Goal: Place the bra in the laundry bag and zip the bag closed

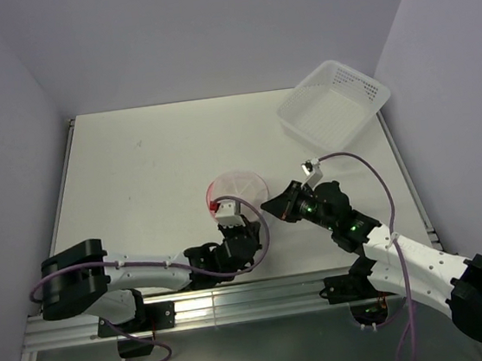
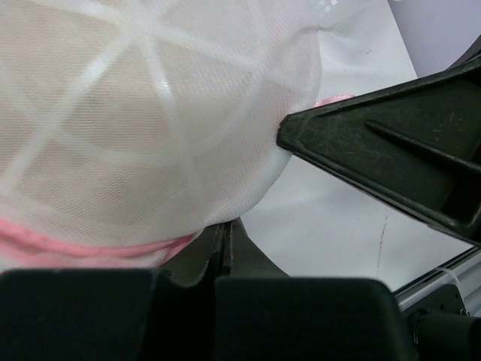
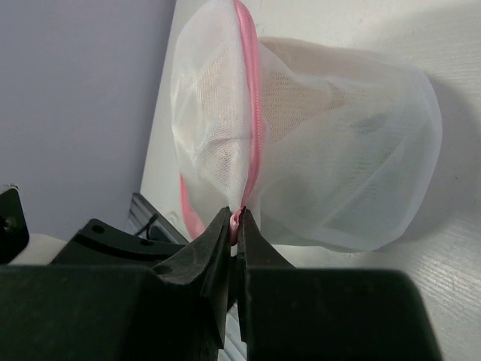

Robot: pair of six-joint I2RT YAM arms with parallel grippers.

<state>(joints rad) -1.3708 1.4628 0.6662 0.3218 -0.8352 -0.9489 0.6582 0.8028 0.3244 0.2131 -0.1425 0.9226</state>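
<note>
The laundry bag (image 1: 238, 189), a round white mesh pouch with a pink zipper rim, is held up over the table between both arms. A pale beige bra (image 3: 301, 98) shows through the mesh inside it. My left gripper (image 2: 223, 239) sits at the bag's near edge (image 2: 113, 150), fingers pressed together, their tips hidden under the bulging mesh. From the right, my right gripper (image 3: 240, 219) is shut on the pink zipper pull (image 3: 237, 218) at the lower end of the zipper line (image 3: 254, 113). In the top view the left gripper (image 1: 225, 210) and right gripper (image 1: 268, 203) flank the bag.
A white perforated plastic basket (image 1: 333, 105) stands at the back right corner of the table. A metal rail (image 1: 237, 298) runs along the near edge by the arm bases. Purple cables loop off both arms.
</note>
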